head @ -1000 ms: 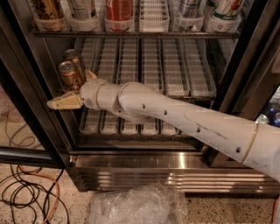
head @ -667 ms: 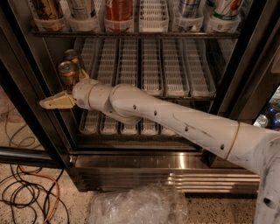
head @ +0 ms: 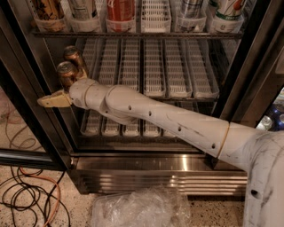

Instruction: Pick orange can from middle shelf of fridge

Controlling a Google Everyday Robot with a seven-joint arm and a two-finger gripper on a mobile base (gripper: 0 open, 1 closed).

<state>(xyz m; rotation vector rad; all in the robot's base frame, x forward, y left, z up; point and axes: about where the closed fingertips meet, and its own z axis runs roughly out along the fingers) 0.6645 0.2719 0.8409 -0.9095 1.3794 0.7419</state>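
Note:
Two orange-brown cans stand one behind the other at the left end of the middle shelf (head: 177,95) of the open fridge (head: 248,66). The front orange can (head: 66,73) has a silver top; the second (head: 73,54) is just behind it. My gripper (head: 53,99) is at the end of the white arm, which reaches in from the lower right. It sits just below and in front of the front can, pointing left past the shelf's left edge. I cannot tell whether it touches the can.
The top shelf holds a red can (head: 120,9), a white-and-green can (head: 228,9) and others. A lower rack with white trays (head: 120,127) lies under the arm. Cables (head: 26,195) and a crumpled plastic bag (head: 137,208) lie on the floor. The black door frame (head: 26,97) stands at left.
The gripper has slid a little further left across the front of the shelf, and the arm has stretched out with it. The cans have moved slightly.

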